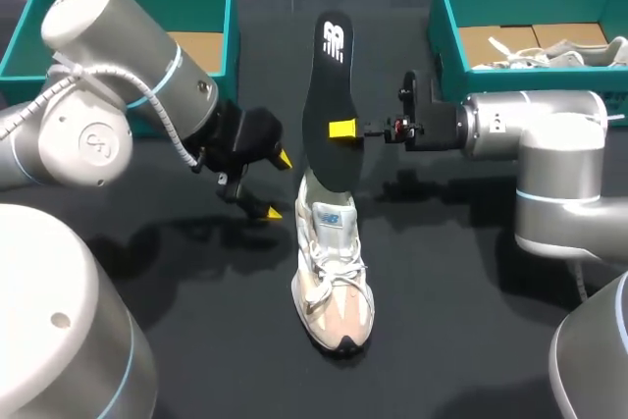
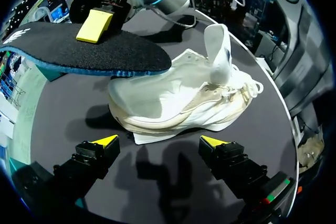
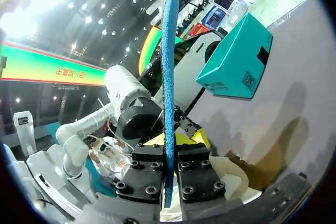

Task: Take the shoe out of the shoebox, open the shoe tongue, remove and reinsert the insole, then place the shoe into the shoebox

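A white and beige shoe [image 1: 332, 280] stands on the black table, toe toward the front, its tongue [image 2: 218, 51] lifted up. Above its heel hangs the black insole [image 1: 329, 105] with a blue underside, tilted up on end. My right gripper [image 1: 345, 129] is shut on the insole's middle; in the right wrist view the blue edge [image 3: 168, 77] runs between the fingers [image 3: 149, 169]. My left gripper [image 1: 274, 183] is open and empty, just left of the shoe's heel. In the left wrist view the shoe [image 2: 178, 98] lies ahead of the open fingertips [image 2: 106, 140].
A teal shoebox [image 1: 128, 17] sits at the back left behind my left arm. A second teal box [image 1: 530, 22] at the back right holds another white shoe [image 1: 564, 51]. Free table lies in front of and beside the shoe.
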